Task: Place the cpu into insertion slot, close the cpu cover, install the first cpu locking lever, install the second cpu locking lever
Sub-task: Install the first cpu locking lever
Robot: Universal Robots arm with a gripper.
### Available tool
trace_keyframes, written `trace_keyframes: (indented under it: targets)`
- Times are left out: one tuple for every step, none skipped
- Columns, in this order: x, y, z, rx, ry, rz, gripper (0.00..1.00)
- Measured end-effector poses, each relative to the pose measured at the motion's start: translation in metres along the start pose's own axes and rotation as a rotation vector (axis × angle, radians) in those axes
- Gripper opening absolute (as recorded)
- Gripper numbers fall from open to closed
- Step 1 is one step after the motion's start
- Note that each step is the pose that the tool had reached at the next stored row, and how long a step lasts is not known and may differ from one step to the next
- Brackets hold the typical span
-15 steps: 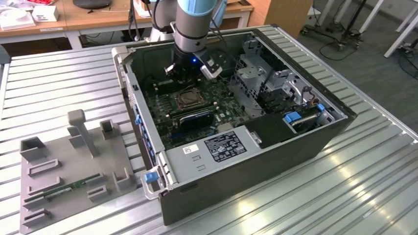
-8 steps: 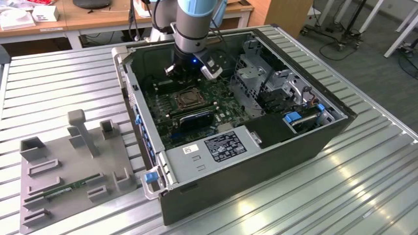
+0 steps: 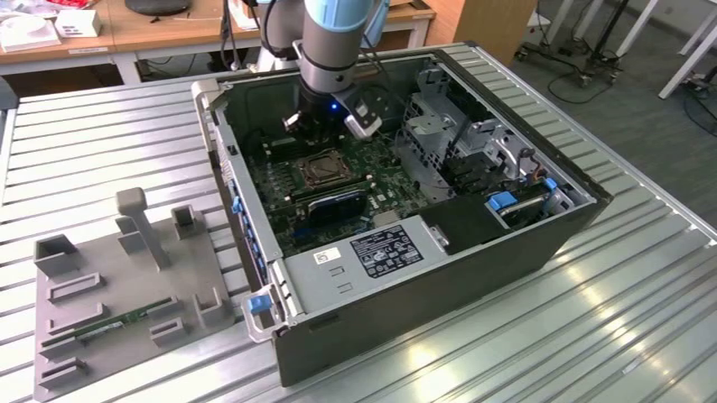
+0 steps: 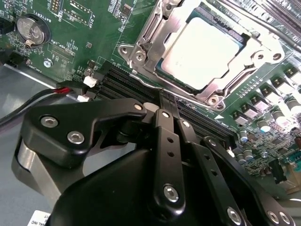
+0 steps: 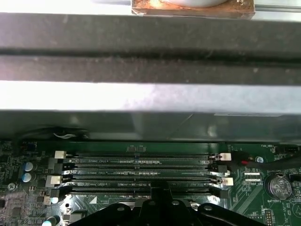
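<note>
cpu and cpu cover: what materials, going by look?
cpu: metal by the look, pale silver, matte face with soft, diffuse glare. cpu cover: probably stamped steel, bright silvery finish, with sharp highlights along its bent edges.

Pale silver cpu (image 4: 202,52), silvery cpu cover (image 4: 153,40), green circuit board (image 4: 89,37), black claw (image 4: 168,101)
</note>
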State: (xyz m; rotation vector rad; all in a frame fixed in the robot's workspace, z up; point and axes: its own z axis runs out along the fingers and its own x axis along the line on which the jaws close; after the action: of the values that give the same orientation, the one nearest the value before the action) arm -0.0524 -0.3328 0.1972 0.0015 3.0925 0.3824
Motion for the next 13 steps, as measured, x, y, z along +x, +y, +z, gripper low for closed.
trace_keyframes:
  targets:
    - [0.0000, -0.0002, 0.0004, 0.0000, 0.0000, 0.000, 0.11]
    - [0.0000, -0.0004, 0.0009, 0.0000, 0.0000, 0.000, 0.11]
    - [0.0000, -0.0006, 0.0013, 0.0000, 0.0000, 0.000, 0.11]
    - [0.0000, -0.0008, 0.0018, 0.0000, 0.0000, 0.000, 0.11]
    - [0.0001, -0.0010, 0.0022, 0.0000, 0.0000, 0.000, 0.11]
    - [0.0001, -0.0012, 0.0026, 0.0000, 0.0000, 0.000, 0.11]
    - [0.0001, -0.0014, 0.0030, 0.0000, 0.0000, 0.000, 0.11]
    - [0.0001, -0.0015, 0.0035, -0.0002, 0.0000, 0.000, 0.11]
    - [0.0001, -0.0017, 0.0039, 0.0000, 0.0001, 0.000, 0.11]
    - [0.0001, -0.0019, 0.0042, 0.0001, 0.0001, 0.000, 0.11]
    - [0.0001, -0.0020, 0.0046, 0.0002, 0.0002, 0.000, 0.11]
    - [0.0001, -0.0022, 0.0049, 0.0002, 0.0002, 0.000, 0.11]
    - [0.0002, -0.0023, 0.0054, 0.0002, 0.0001, 0.000, 0.11]
